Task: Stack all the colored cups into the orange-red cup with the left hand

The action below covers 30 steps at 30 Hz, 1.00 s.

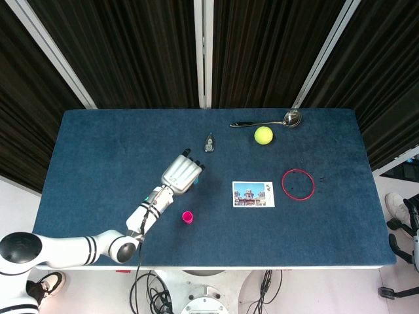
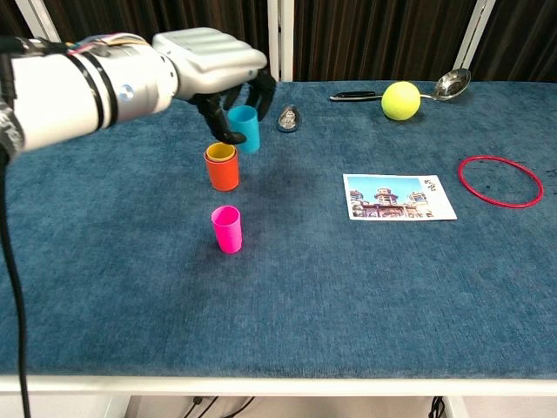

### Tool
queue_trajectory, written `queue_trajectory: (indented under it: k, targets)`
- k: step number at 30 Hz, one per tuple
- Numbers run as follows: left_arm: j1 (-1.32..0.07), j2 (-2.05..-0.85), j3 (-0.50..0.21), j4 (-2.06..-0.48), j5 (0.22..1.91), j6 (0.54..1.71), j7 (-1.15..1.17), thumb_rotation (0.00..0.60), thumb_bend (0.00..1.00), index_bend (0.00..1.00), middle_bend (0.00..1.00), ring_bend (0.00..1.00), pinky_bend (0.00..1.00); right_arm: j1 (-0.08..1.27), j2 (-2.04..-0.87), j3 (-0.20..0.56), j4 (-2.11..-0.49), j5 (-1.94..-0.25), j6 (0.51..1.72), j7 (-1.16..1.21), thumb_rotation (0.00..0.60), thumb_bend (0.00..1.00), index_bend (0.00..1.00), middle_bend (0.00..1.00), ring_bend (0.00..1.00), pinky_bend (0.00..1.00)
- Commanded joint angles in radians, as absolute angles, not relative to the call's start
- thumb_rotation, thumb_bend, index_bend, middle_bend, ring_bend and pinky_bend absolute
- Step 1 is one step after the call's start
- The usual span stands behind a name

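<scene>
We find the left hand [image 2: 213,65] pinching the blue cup [image 2: 244,128], lifted just above and behind the orange-red cup [image 2: 222,170], which already holds 1 yellow cup [image 2: 220,152]. Next, we judge: align, lower, release. The pink cup [image 2: 226,228] waits nearby.

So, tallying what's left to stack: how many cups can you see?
4: blue cup held aloft by the left hand; orange-red cup on the table with a yellow cup nested inside; pink cup nearer the front edge.

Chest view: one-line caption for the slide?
Left hand holds the blue cup lifted above the orange-red cup; pink cup waits on the table.
</scene>
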State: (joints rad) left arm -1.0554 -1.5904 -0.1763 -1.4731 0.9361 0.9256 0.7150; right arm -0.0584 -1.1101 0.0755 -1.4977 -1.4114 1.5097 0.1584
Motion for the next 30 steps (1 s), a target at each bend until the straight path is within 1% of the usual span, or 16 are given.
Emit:
queue_trajectory:
  k: [1, 10, 14, 23, 24, 26, 28, 30]
  targets:
    - [-1.044, -1.559, -0.163, -1.498, 0.919, 0.939, 0.738, 0.600, 0.34, 0.48, 0.46, 0.50, 0.21, -0.060, -1.107, 0.076, -1.502, -1.412, 1.513, 0.156, 0.600, 0.33, 0.00, 0.00, 0.00, 0.00]
    - [-1.032, -1.512, -0.151, -1.557, 0.883, 0.939, 0.736, 0.600, 0.33, 0.48, 0.46, 0.50, 0.22, -0.056, -1.105, 0.076, -1.517, -1.414, 1.509, 0.140, 0.600, 0.33, 0.00, 0.00, 0.00, 0.00]
    - [-1.027, -1.528, -0.151, -1.552, 0.885, 0.948, 0.717, 0.600, 0.33, 0.48, 0.46, 0.50, 0.22, -0.055, -1.104, 0.074, -1.524, -1.418, 1.509, 0.131, 0.600, 0.33, 0.00, 0.00, 0.00, 0.00]
    - [-1.032, -1.576, -0.135, -1.485, 0.898, 0.938, 0.706, 0.600, 0.33, 0.47, 0.45, 0.49, 0.22, -0.057, -1.099, 0.073, -1.523, -1.415, 1.507, 0.138, 0.600, 0.33, 0.00, 0.00, 0.00, 0.00]
    - [-1.032, -1.578, -0.133, -1.479, 0.897, 0.936, 0.707, 0.600, 0.33, 0.46, 0.44, 0.49, 0.21, -0.057, -1.099, 0.074, -1.522, -1.414, 1.507, 0.140, 0.600, 0.33, 0.00, 0.00, 0.00, 0.00]
    - [-1.032, -1.577, -0.133, -1.479, 0.894, 0.934, 0.706, 0.600, 0.32, 0.38, 0.42, 0.46, 0.21, -0.057, -1.099, 0.075, -1.519, -1.413, 1.507, 0.143, 0.600, 0.33, 0.00, 0.00, 0.00, 0.00]
    - [-1.031, -1.572, -0.133, -1.485, 0.905, 0.939, 0.703, 0.600, 0.29, 0.24, 0.36, 0.38, 0.21, -0.056, -1.100, 0.076, -1.517, -1.412, 1.504, 0.145, 0.600, 0.33, 0.00, 0.00, 0.00, 0.00]
    - [-1.027, -1.567, -0.133, -1.494, 0.924, 0.955, 0.702, 0.600, 0.26, 0.19, 0.31, 0.32, 0.20, -0.054, -1.100, 0.076, -1.516, -1.410, 1.500, 0.147, 0.600, 0.33, 0.00, 0.00, 0.00, 0.00]
